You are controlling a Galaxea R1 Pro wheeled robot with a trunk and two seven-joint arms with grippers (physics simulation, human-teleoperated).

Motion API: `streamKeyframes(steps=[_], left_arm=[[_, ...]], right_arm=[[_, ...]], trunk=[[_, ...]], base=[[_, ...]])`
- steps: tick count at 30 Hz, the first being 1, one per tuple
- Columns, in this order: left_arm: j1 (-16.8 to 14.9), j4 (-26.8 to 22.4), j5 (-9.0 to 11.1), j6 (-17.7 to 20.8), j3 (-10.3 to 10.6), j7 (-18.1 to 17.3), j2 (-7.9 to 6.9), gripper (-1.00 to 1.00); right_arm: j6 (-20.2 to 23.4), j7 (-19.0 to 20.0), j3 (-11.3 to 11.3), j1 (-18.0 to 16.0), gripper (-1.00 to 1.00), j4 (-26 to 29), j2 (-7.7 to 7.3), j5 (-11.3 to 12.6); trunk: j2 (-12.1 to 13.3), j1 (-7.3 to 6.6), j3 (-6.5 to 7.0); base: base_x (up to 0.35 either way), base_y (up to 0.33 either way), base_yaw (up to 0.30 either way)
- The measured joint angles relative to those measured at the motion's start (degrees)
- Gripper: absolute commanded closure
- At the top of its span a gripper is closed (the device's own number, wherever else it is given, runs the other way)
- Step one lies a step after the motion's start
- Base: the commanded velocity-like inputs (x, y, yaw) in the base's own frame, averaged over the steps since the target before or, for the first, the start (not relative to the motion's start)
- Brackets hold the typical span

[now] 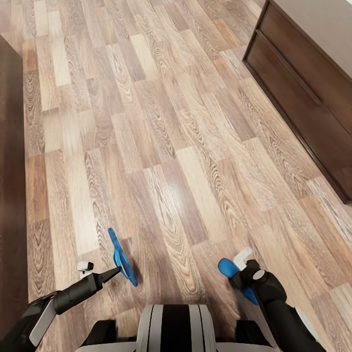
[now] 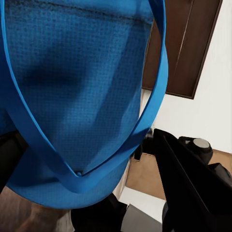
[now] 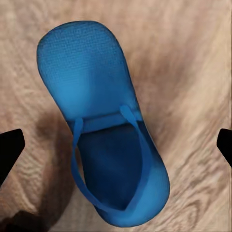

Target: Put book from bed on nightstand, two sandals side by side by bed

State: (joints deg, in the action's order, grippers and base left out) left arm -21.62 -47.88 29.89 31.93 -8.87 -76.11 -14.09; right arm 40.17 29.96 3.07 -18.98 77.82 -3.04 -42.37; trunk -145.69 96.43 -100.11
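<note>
The left gripper (image 1: pixel 117 270) grasps one sandal (image 1: pixel 122 256) on edge. The right gripper (image 1: pixel 239 278) hangs released above the other sandal (image 3: pixel 104 125), well apart from the bed (image 1: pixel 313 98).

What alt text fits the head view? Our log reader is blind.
One arm carries a blue sandal over the wood floor: the left tool pinches one sandal on edge, and the right tool is open above the other sandal. A dark wood chest of drawers runs along the upper right.

Bright-blue sandals (image 1: pixel 122 259) (image 1: pixel 230 269); light-brown wood-grain plank floor (image 1: pixel 161 122); dark-brown chest of drawers.
</note>
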Motion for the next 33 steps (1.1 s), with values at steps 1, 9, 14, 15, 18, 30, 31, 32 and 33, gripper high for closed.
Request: streamKeyframes(steps=[1, 9, 14, 15, 18, 30, 31, 32, 33], left_arm=[[0.0, 0.0, 0.0, -0.1, 0.0, 0.2, 0.01, 1.00], [0.0, 0.0, 0.0, 0.0, 0.0, 0.0, 0.03, 1.00], [0.0, 0.0, 0.0, -0.1, -0.1, 0.1, -0.04, 1.00], [0.0, 0.0, 0.0, 0.0, -0.1, 0.0, -0.05, 1.00], [0.0, 0.0, 0.0, 0.0, -0.1, 0.0, -0.05, 1.00], [0.0, 0.0, -0.1, 0.0, -0.1, 0.5, -0.05, 1.00], [0.0, 0.0, -0.1, -0.1, -0.1, 1.0, -0.05, 1.00], [0.0, 0.0, -0.1, -0.1, -0.1, 1.3, -0.06, 1.00], [0.0, 0.0, -0.2, 0.0, -0.1, 1.9, -0.02, 1.00]], right_arm=[[0.0, 0.0, 0.0, -0.3, -1.00, 0.0, 0.11, 0.0], [-0.1, -0.1, 0.0, -5.6, -1.00, -0.5, 0.26, 0.0], [-0.1, 0.0, 0.0, -6.2, -1.00, -3.6, 0.20, 0.1], [-0.1, 0.0, 0.0, -6.3, -1.00, -3.9, 0.19, 0.1], [-0.1, 0.0, 0.0, -6.3, -1.00, -4.5, 0.18, 0.1], [-0.2, 0.3, -0.2, -6.3, -1.00, -10.4, -0.41, 0.3], [-0.2, 0.3, -0.2, -6.3, -1.00, -10.5, -0.42, 0.3], [-0.2, 0.3, -0.2, -6.3, -1.00, -10.5, -0.43, 0.3], [-0.2, 0.3, -0.2, -6.3, -1.00, -10.5, -0.43, 0.3]], trunk=[[0.0, 0.00, 0.00], [0.0, 0.00, 0.00], [0.0, 0.00, 0.00], [0.0, 0.00, 0.00], [0.0, 0.00, 0.00], [0.0, 0.00, 0.00], [0.0, 0.00, 0.00], [0.0, 0.00, 0.00], [0.0, 0.03, -0.22]], base=[[0.000, 0.000, 0.000], [0.000, 0.000, 0.000], [0.000, 0.000, 0.000], [0.000, 0.000, 0.000], [0.000, 0.000, 0.000], [0.000, 0.000, 0.000], [0.000, 0.000, 0.000], [0.000, 0.000, 0.000], [0.000, 0.000, 0.000]])
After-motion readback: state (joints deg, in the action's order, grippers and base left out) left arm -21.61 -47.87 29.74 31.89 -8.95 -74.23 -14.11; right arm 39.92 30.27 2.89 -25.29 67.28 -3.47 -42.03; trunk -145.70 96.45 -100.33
